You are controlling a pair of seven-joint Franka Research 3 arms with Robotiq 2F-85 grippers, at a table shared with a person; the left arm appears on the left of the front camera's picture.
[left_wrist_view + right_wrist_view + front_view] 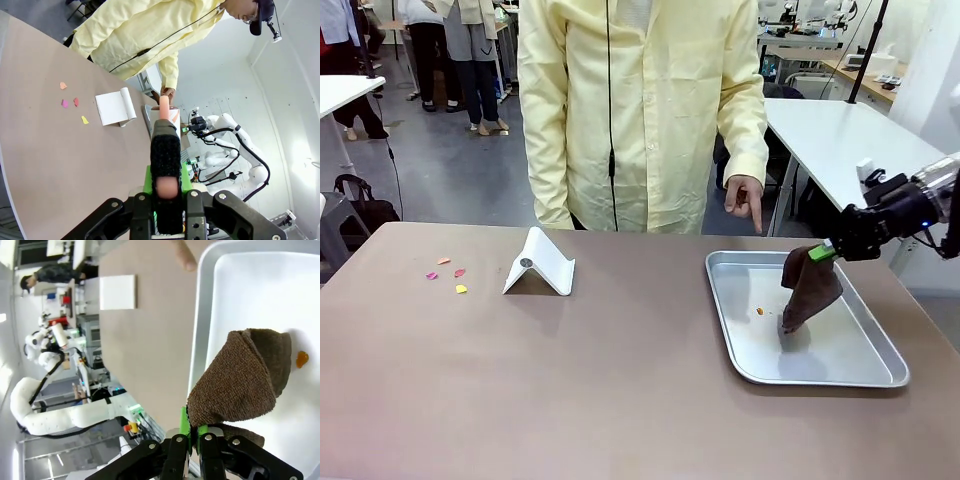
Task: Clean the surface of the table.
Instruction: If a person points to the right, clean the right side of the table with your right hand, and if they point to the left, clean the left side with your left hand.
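Observation:
The grey-brown table (pixel 620 380) carries a few small coloured scraps (pixel 447 273) at its far left, also seen as scraps (pixel 72 102) from the left wrist. My right gripper (pixel 825 252) is shut on a corner of a brown cloth (pixel 808 290), which hangs down into the silver tray (pixel 840 375). From the right wrist, that gripper (pixel 195 429) pinches the cloth (pixel 240 375) over the tray (pixel 205 315), next to an orange scrap (pixel 301 359). My left gripper (pixel 165 192) is shut on a black stick with pink ends (pixel 165 150), held above the table (pixel 60 165).
A white folded stand (pixel 540 263) sits left of centre near the far edge. A person in a pale yellow coat stands across the table, one hand (pixel 745 197) pointing down just behind the tray. An orange scrap (pixel 760 311) lies in the tray.

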